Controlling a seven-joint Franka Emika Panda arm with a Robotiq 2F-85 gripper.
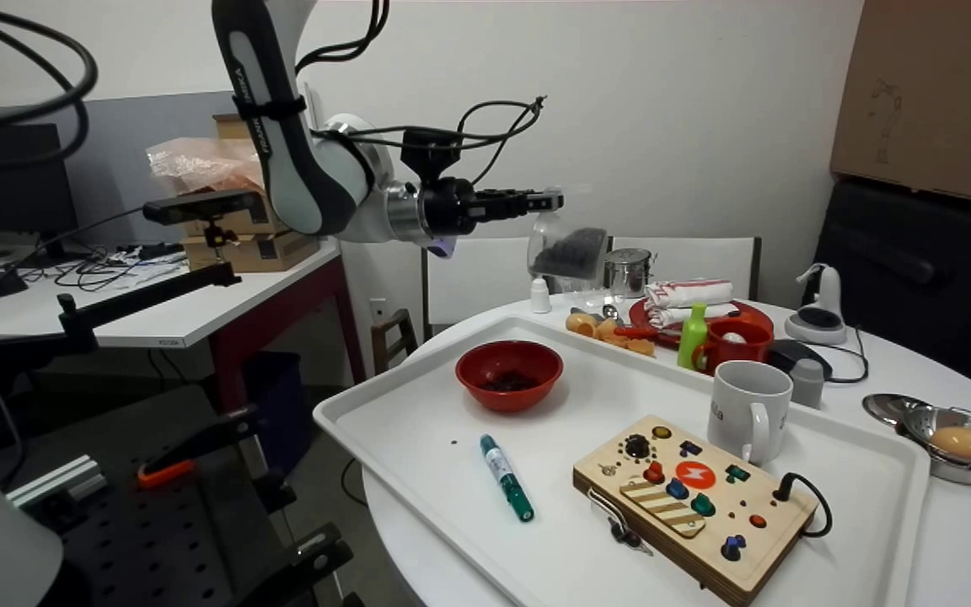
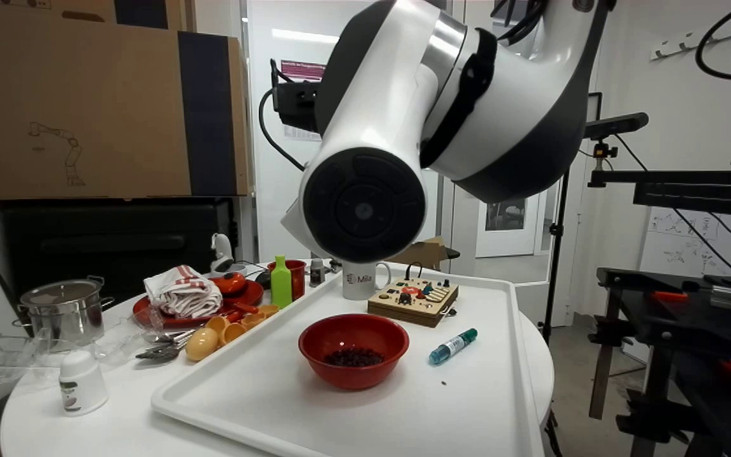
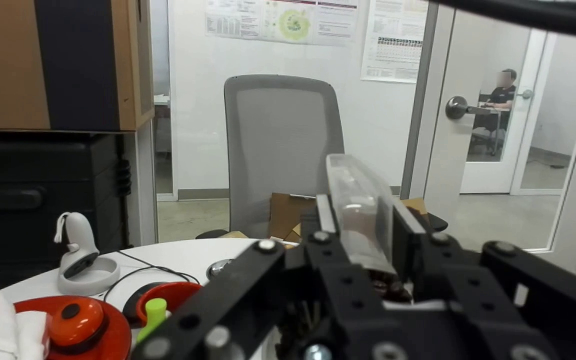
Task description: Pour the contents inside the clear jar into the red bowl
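Note:
The clear jar (image 1: 570,253) hangs in the air with dark bean-like pieces heaped toward one side; it looks tilted. My gripper (image 1: 549,201) is shut on the jar's upper part, well above the table. In the wrist view the gripper (image 3: 366,215) has the see-through jar (image 3: 358,200) between its fingers, with dark pieces low inside. The red bowl (image 1: 477,389) stands on the tray and holds some dark pieces; it also shows in an exterior view (image 2: 353,376). In that view the arm hides the gripper and jar. In the first-named view, the jar appears up and right of the bowl.
The white tray (image 1: 418,438) also bears a marker (image 1: 506,478), a wooden knob box (image 1: 696,506) and a white mug (image 1: 747,409). Beside it are a green bottle (image 2: 281,282), eggshells (image 2: 204,343), a red plate with cloth (image 2: 184,295), a metal pot (image 2: 67,311) and a white bottle (image 2: 81,384).

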